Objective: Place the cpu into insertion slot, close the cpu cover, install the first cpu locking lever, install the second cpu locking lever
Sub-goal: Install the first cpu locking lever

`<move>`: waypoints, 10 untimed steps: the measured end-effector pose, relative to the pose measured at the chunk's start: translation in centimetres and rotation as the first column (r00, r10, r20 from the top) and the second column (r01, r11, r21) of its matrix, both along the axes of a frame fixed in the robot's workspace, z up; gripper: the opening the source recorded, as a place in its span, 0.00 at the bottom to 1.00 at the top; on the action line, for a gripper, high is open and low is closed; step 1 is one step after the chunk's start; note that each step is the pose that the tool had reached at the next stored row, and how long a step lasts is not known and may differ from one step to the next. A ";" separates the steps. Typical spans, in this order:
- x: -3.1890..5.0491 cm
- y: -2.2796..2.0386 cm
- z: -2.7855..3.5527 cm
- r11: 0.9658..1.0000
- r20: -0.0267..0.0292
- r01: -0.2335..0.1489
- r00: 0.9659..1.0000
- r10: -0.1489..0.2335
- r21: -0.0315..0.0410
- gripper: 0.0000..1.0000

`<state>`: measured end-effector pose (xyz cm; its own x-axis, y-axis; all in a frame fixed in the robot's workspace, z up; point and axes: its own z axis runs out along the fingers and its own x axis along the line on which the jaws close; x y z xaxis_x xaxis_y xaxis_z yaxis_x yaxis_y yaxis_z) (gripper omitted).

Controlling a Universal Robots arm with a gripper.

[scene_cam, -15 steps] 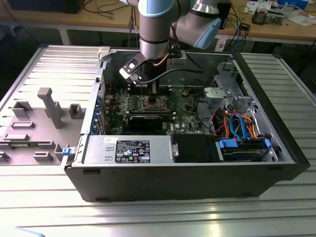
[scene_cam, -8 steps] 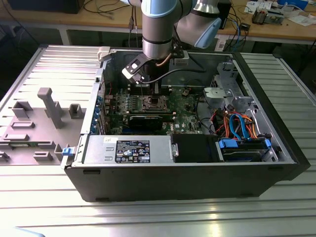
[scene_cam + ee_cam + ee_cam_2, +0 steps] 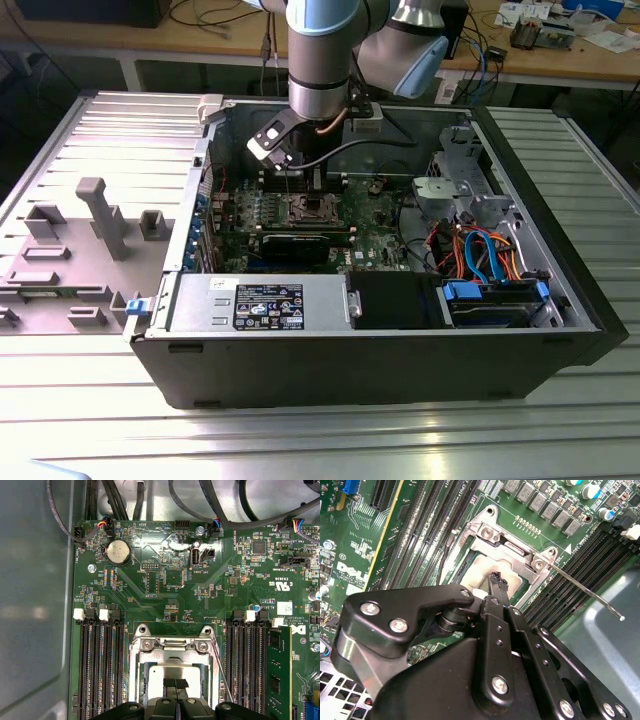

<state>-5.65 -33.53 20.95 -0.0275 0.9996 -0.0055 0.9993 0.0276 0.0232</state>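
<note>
The cpu [image 3: 175, 671] lies in the socket on the green motherboard, its silver-grey top showing through the window of the cpu cover [image 3: 175, 646]. The cover [image 3: 506, 544] lies flat over it. My gripper [image 3: 175, 683] hangs just above the chip, its black fingertips [image 3: 496, 579] pressed together with nothing between them. In the exterior view my gripper [image 3: 289, 182] reaches down over the socket [image 3: 304, 208] inside the open case. One thin wire locking lever [image 3: 585, 589] sticks out from the socket's corner, raised off the board; in the first wrist view this lever [image 3: 223, 676] runs beside the cover.
Memory slots [image 3: 100, 655] flank the socket on both sides, one holding a module [image 3: 279, 670]. Black cables [image 3: 210, 500] cross above the board. The case wall [image 3: 35, 605] stands close by. A silver power supply [image 3: 260, 303] and drive bays [image 3: 490, 300] line the case's front.
</note>
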 end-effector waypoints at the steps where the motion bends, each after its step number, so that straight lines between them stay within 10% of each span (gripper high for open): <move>1: 0.00 0.01 0.07 1.000 0.000 0.000 1.000 0.000 0.000 0.11; 10: 0.00 0.00 1.37 1.000 0.000 0.000 1.000 0.000 -0.003 0.11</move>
<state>-5.65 -33.53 22.32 -0.0276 0.9996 -0.0083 0.9993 0.0277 0.0231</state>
